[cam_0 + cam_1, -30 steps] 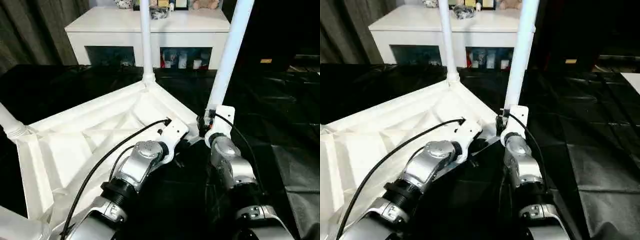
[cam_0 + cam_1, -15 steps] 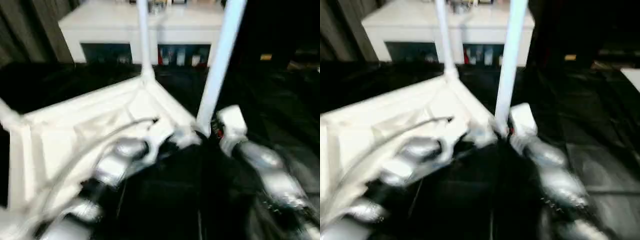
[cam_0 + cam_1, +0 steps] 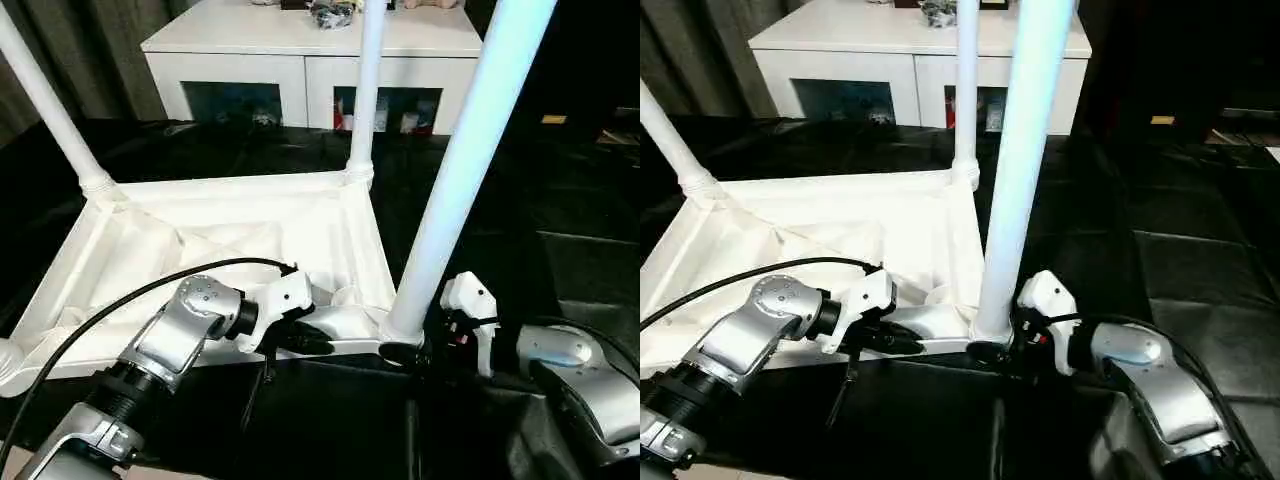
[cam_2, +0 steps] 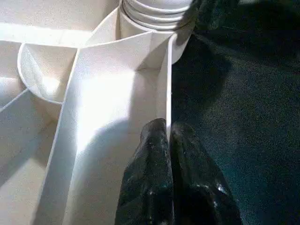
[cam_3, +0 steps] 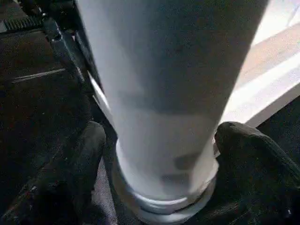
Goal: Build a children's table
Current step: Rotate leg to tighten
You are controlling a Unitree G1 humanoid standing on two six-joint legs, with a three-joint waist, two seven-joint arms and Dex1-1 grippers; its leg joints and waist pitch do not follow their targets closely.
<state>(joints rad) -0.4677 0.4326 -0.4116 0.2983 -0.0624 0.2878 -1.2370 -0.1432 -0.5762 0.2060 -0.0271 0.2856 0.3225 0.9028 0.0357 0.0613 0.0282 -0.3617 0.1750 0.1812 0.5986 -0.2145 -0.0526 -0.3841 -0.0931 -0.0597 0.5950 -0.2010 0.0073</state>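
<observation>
The white tabletop lies upside down on black sheeting, ribbed underside up. Three tapered white legs stand in its corner sockets: the near right leg, a far right leg and a far left leg. My left gripper is shut on the thin near rim, whose edge runs between its fingers. My right gripper stands open around the near right leg's base. One black finger sits on each side, with a gap on one side.
A white cabinet with glass-fronted shelves stands behind the tabletop, small items on top. Black sheeting covers the floor around the table. Dark curtains hang at the back left. A cable loops over my left forearm.
The tabletop has turned. My right gripper's fingers have spread apart at the near right leg's base. My left gripper stays shut on the rim.
</observation>
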